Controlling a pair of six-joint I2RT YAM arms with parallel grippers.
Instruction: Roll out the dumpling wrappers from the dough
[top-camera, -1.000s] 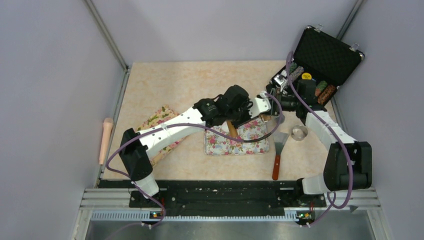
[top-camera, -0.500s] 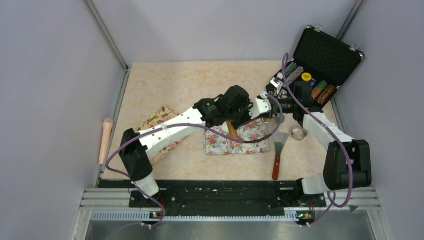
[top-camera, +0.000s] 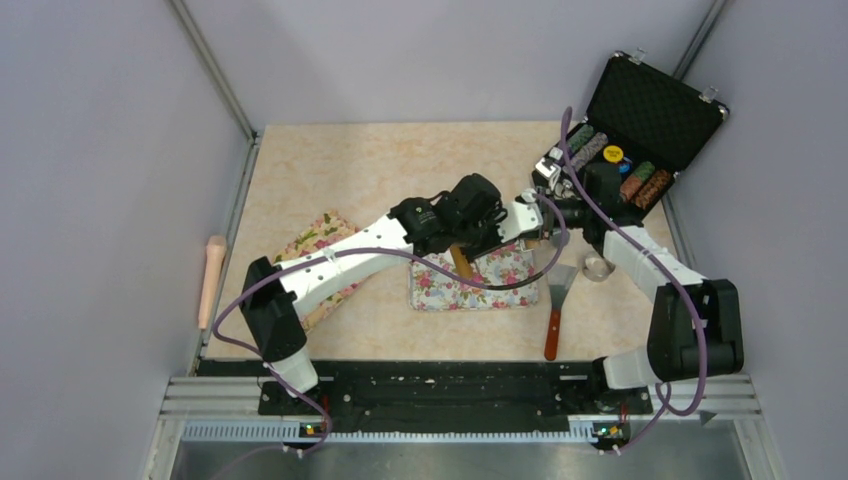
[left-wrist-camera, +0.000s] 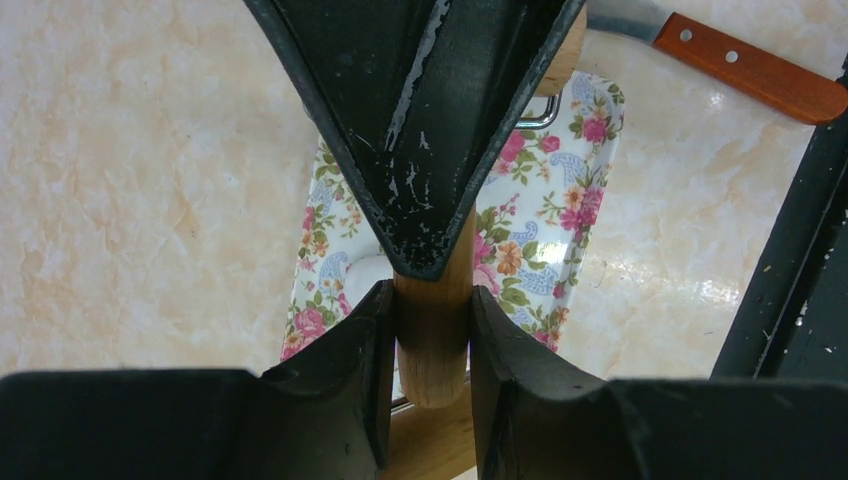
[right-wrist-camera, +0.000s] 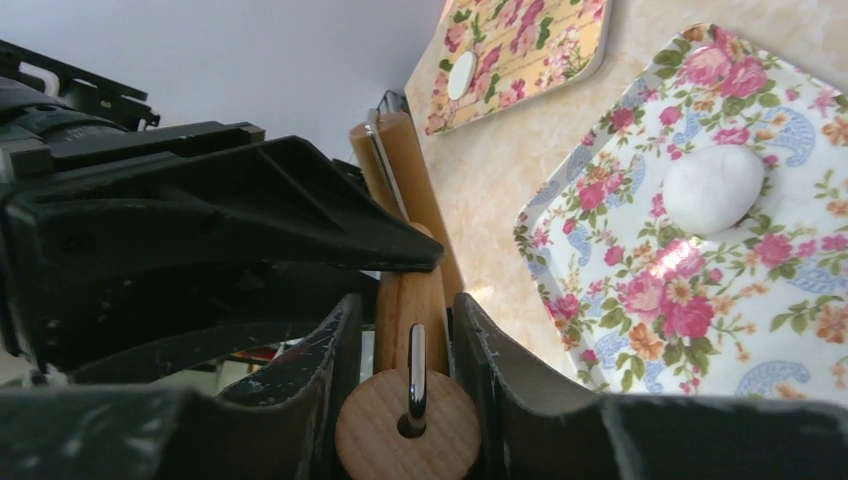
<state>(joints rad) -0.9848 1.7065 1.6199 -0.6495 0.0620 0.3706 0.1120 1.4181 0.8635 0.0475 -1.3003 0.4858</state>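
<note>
The left pincer (left-wrist-camera: 430, 300) and right pincer (right-wrist-camera: 405, 310) are each squeezing a handle of the light wooden rolling pin (top-camera: 461, 260), centre frame, over the flower-patterned rectangular tray (right-wrist-camera: 700, 300).

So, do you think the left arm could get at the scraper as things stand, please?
Probably not just yet. The left pincer is shut on the wooden rolling pin, which the right pincer grips too. The scraper itself lies uncovered beside the floral tray.
</note>
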